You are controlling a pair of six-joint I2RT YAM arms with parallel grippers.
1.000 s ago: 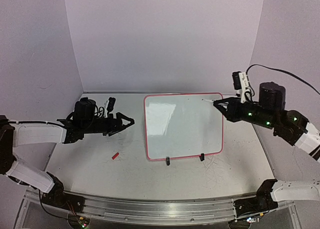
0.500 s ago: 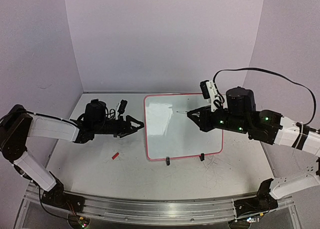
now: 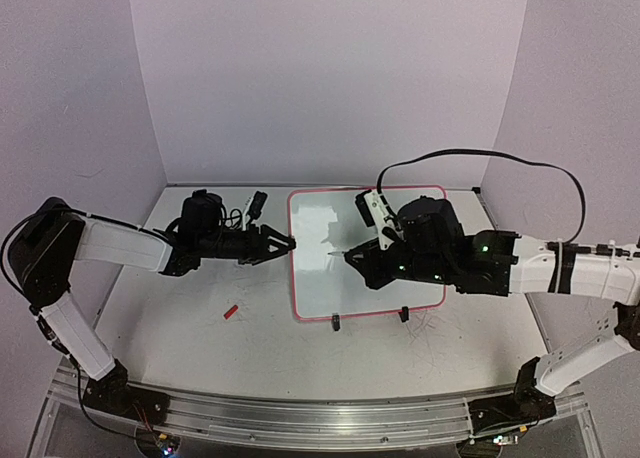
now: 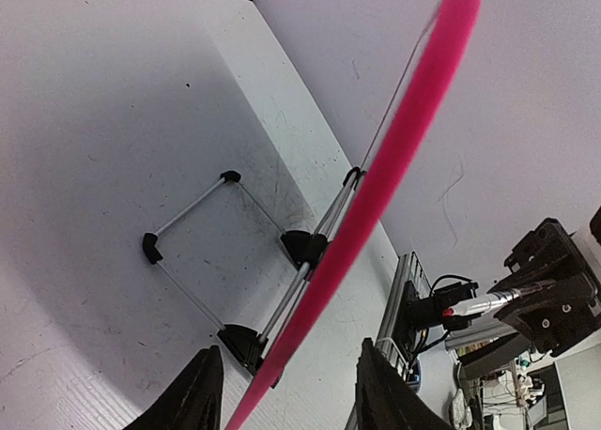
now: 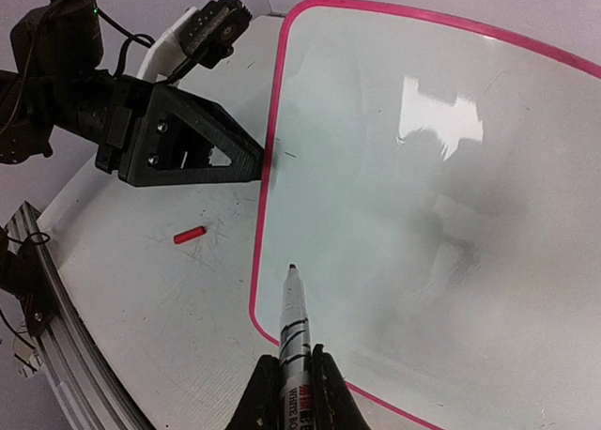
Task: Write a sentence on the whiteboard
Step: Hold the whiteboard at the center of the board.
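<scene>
Clamping a marker (image 5: 294,317), the right gripper (image 5: 286,378) aims its tip at the whiteboard (image 5: 423,214) near the left rim. The whiteboard stands tilted on the table (image 3: 200,318) between the arms; the left gripper (image 4: 288,360) straddles that rim with parted jaws.

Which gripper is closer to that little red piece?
Left. The left gripper is beyond the red piece at the whiteboard's rim; the right gripper is farther, over the board.
</scene>
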